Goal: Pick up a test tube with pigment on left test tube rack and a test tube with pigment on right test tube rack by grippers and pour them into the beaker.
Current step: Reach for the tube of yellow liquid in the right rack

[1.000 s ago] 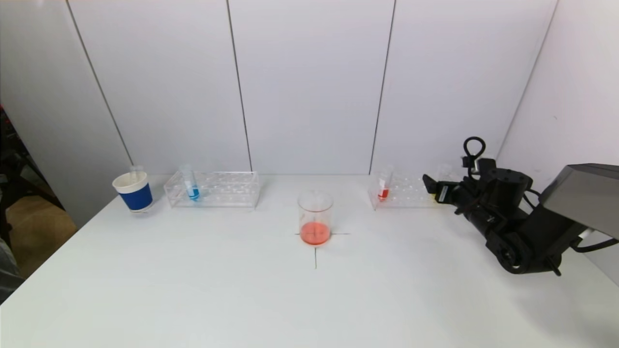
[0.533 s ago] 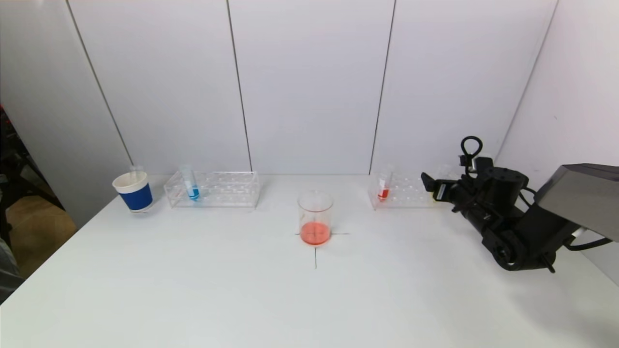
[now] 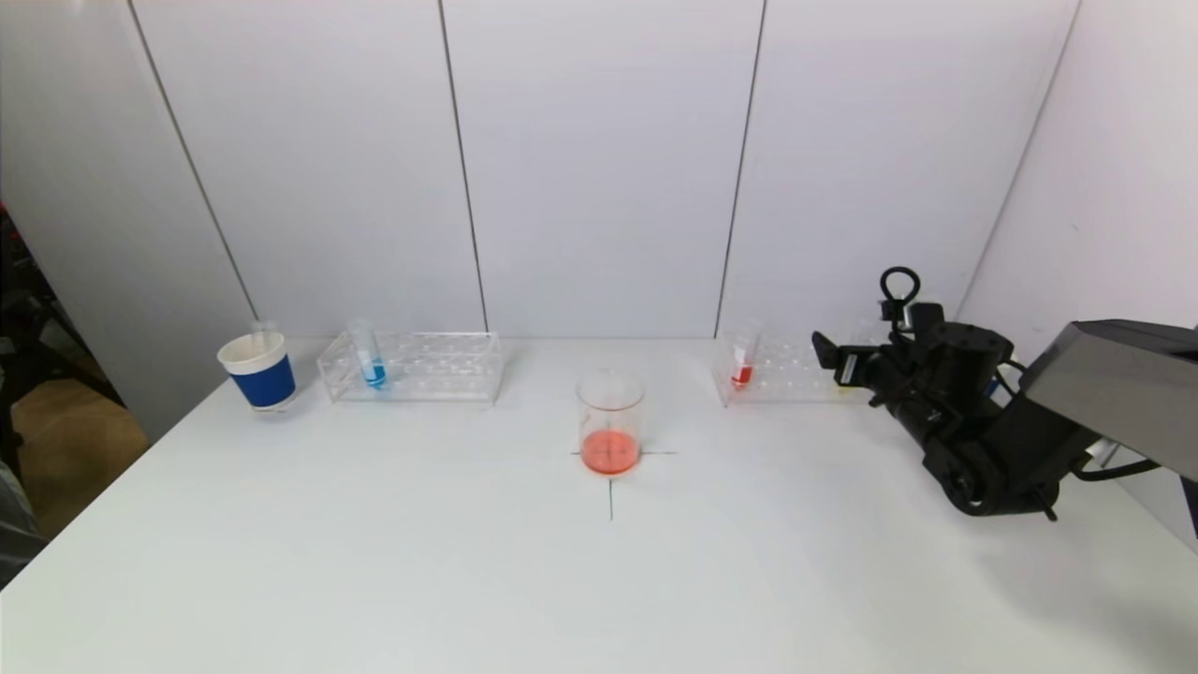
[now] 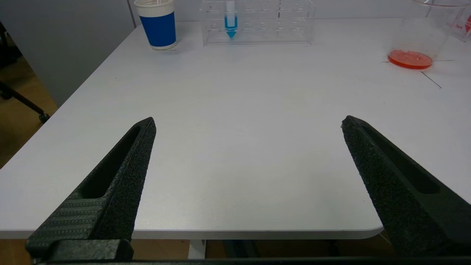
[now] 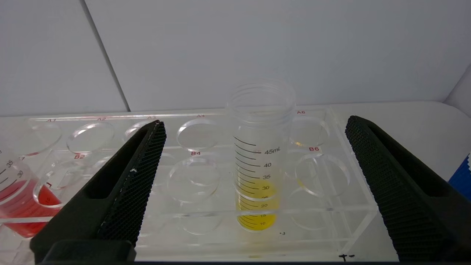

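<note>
A glass beaker (image 3: pixel 610 421) with orange-red liquid stands at the table's middle. The left rack (image 3: pixel 412 367) holds a tube of blue pigment (image 3: pixel 372 360). The right rack (image 3: pixel 781 370) holds a tube of red pigment (image 3: pixel 742 365) and, in the right wrist view, a tube of yellow pigment (image 5: pixel 259 158). My right gripper (image 5: pixel 255 121) is open, level with the rack's near side, the yellow tube centred beyond its fingers. In the head view this gripper (image 3: pixel 828 360) covers the rack's right end. My left gripper (image 4: pixel 248 119) hangs open and empty over the table's front edge.
A blue and white paper cup (image 3: pixel 260 373) stands left of the left rack. A cross mark (image 3: pixel 610 487) lies under the beaker. Wall panels close the back and the right side. A blue object (image 5: pixel 460 176) shows just right of the right rack.
My right arm has crept left and a little forward toward the right rack. Both grippers stay open. The tubes and beaker have not moved.
</note>
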Available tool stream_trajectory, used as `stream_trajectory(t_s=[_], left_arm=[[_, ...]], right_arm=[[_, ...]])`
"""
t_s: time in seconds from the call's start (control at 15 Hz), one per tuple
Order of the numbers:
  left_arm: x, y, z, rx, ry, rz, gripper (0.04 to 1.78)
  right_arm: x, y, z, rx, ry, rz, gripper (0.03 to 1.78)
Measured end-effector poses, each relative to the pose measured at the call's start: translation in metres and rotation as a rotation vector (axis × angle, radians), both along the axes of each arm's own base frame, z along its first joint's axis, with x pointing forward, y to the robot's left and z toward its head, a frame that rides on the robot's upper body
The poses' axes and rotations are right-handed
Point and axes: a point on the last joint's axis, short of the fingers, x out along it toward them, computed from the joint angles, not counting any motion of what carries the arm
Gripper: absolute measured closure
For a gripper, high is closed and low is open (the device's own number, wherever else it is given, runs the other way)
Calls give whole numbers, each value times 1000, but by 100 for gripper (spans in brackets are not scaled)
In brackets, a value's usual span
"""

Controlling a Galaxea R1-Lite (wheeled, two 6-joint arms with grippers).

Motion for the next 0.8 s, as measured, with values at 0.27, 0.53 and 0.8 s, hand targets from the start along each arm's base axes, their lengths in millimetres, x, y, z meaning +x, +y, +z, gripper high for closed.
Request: stream_trajectory(t_s=[0.27, 0.53, 0.8], left_arm=[[0, 0, 0, 0, 0, 0, 6], [0, 0, 0, 1, 0, 0, 6], [0, 0, 0, 0, 0, 0, 6]], right_arm=[[4, -4, -2, -14, -6, -5, 4], [8, -4, -5, -32, -10, -3, 4], [12, -4, -7, -36, -15, -2, 4]])
